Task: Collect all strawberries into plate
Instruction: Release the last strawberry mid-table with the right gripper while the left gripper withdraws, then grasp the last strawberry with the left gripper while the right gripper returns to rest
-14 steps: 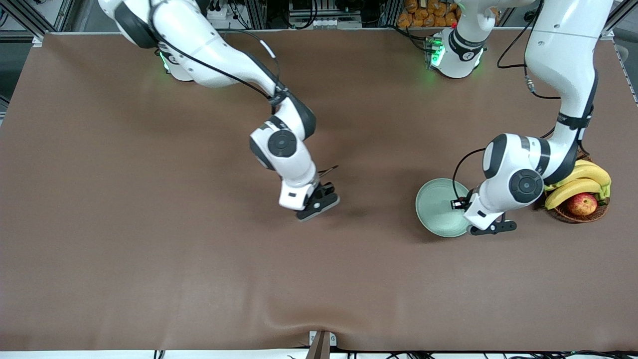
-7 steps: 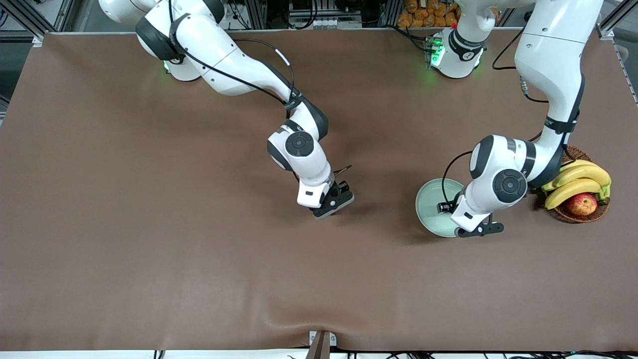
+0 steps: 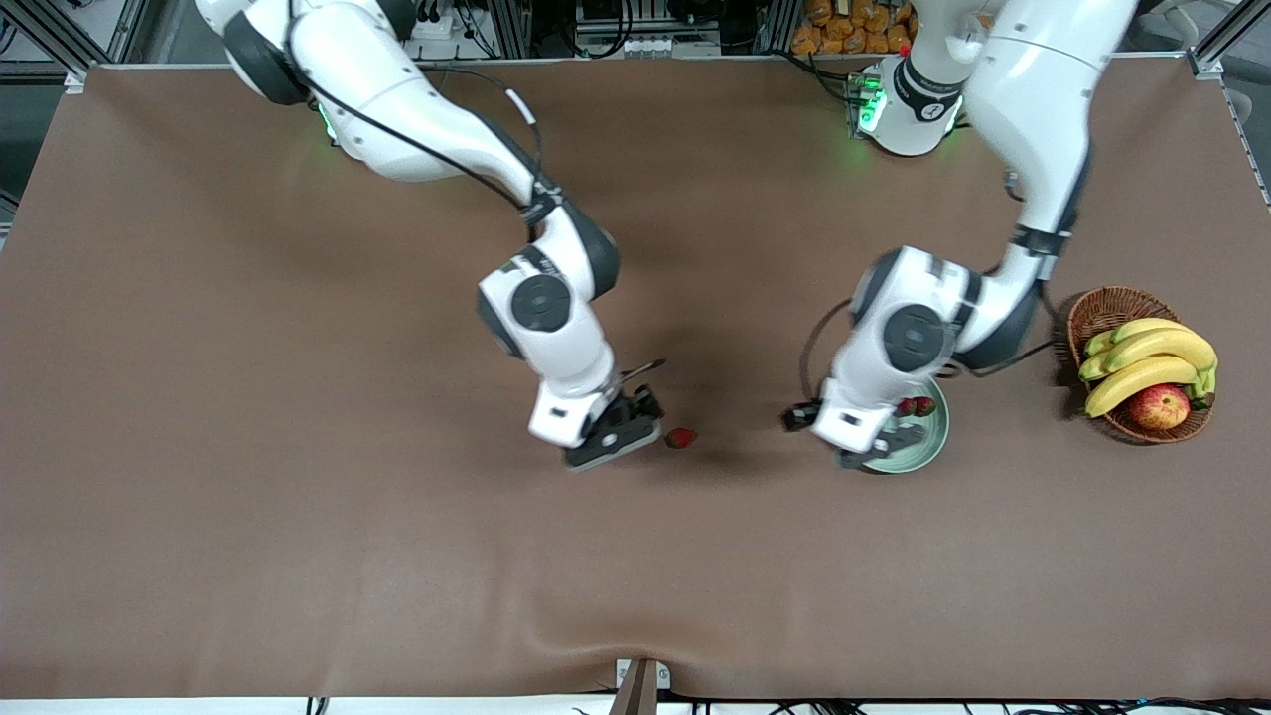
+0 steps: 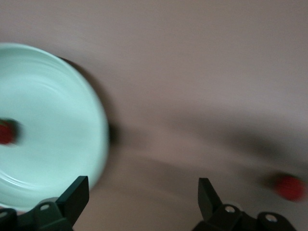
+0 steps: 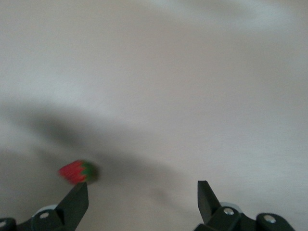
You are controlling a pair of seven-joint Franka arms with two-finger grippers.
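Observation:
The mint-green plate (image 3: 919,443) lies toward the left arm's end of the table, partly under the left hand. Two strawberries (image 3: 915,406) lie in it near its middle; the left wrist view shows the plate (image 4: 53,120) and one berry (image 4: 6,132) in it. A third strawberry (image 3: 680,437) lies on the brown table between the two grippers, also seen in the left wrist view (image 4: 290,186) and the right wrist view (image 5: 77,172). My left gripper (image 3: 852,449) (image 4: 141,202) is open and empty over the plate's rim. My right gripper (image 3: 614,439) (image 5: 142,202) is open and empty, just beside the third strawberry.
A brown wicker basket (image 3: 1100,310) with bananas (image 3: 1152,362) and a red-yellow apple (image 3: 1160,406) stands at the left arm's end of the table, beside the plate. The brown cloth has a ripple at its edge nearest the front camera.
My right gripper has opened and risen, leaving the strawberry on the table. My left arm has swung across the plate toward the table's middle, uncovering two berries in it.

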